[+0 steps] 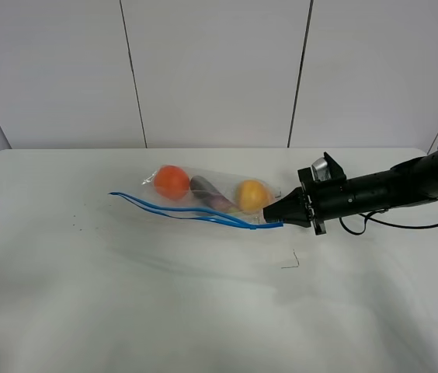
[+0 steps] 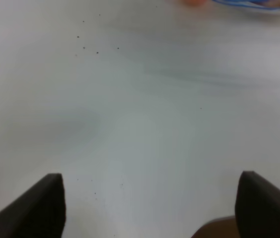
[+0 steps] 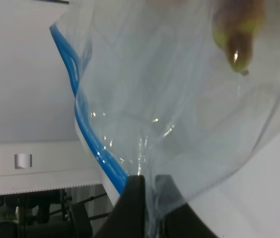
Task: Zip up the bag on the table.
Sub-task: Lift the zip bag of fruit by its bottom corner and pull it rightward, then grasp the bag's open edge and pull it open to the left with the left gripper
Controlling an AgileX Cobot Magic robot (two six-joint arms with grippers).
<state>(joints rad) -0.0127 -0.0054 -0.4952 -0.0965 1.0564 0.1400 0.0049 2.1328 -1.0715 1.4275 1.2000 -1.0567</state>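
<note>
The clear bag (image 1: 203, 194) lies on the white table (image 1: 126, 303), its blue zipper strip (image 1: 180, 208) along the near edge with its two sides parted. An orange (image 1: 172, 182), an eggplant (image 1: 210, 194) and a yellow fruit (image 1: 252, 195) show through it. My right gripper (image 1: 275, 218) is shut on the bag's right end by the zipper. In the right wrist view the gripper (image 3: 150, 181) pinches the clear plastic (image 3: 170, 89) beside the blue strip (image 3: 88, 134). My left gripper (image 2: 152, 198) is open and empty over bare table; the bag's edge (image 2: 254, 4) is far off.
The left arm is out of the exterior high view. A small dark thread-like mark (image 1: 290, 263) lies on the table near the right gripper. A few dark specks (image 1: 75, 227) lie at the left. White wall panels stand behind the table's far edge.
</note>
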